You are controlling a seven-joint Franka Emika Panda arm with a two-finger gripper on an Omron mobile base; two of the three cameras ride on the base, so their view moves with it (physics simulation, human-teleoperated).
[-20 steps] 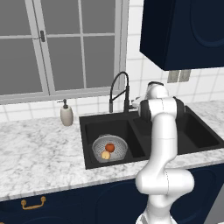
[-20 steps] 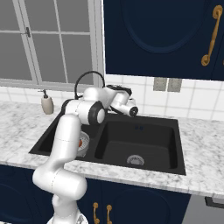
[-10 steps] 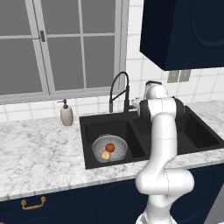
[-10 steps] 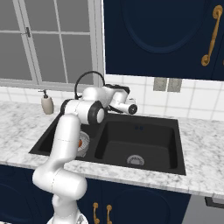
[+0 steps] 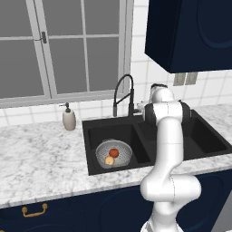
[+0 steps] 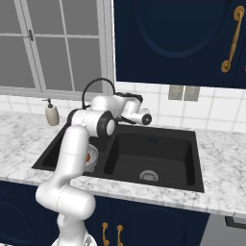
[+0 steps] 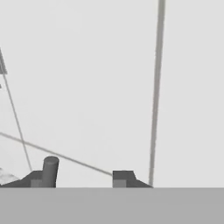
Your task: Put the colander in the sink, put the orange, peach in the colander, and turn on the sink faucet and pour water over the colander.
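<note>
One colander (image 5: 114, 153) sits in the left basin of the black double-basin sink (image 5: 140, 131), holding two fruits: one orange (image 5: 114, 153) and one peach (image 5: 109, 160) just in front of it, close together. One black gooseneck faucet (image 5: 123, 94) stands at the sink's back edge, one soap dispenser (image 5: 68, 118) on the counter to its left. The gripper (image 7: 83, 177) is up by the tiled wall behind the sink, with a dark cylinder (image 7: 50, 169) at one fingertip; can't tell if it's gripping anything.
</note>
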